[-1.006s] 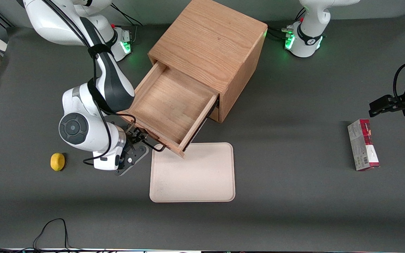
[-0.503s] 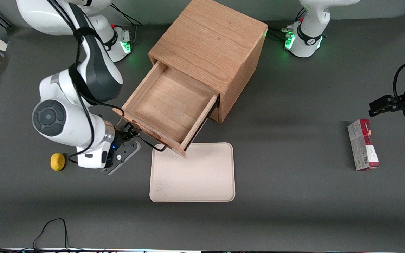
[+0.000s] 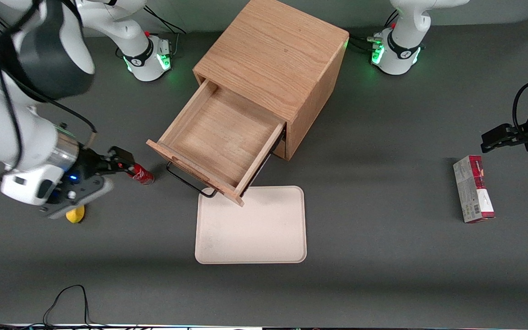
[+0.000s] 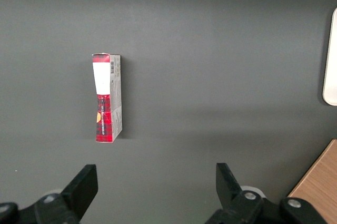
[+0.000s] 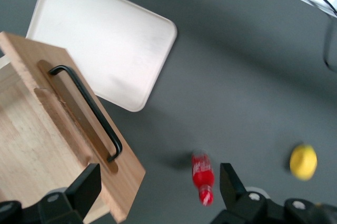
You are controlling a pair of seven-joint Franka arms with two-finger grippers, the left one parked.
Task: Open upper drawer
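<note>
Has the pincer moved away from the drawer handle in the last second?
Yes. The pincer, open, has left the upper drawer handle and drawn off toward the working arm's end of the table, now above the red bottle near the lemon.

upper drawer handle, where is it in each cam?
Front view: the black wire handle runs along the face of the pulled-out upper drawer, just above the tray's edge; the gripper is open, off toward the working arm's end.
Right wrist view: the handle on the drawer face.
Left wrist view: not in it.
Shared landmark: the cream tray.
</note>
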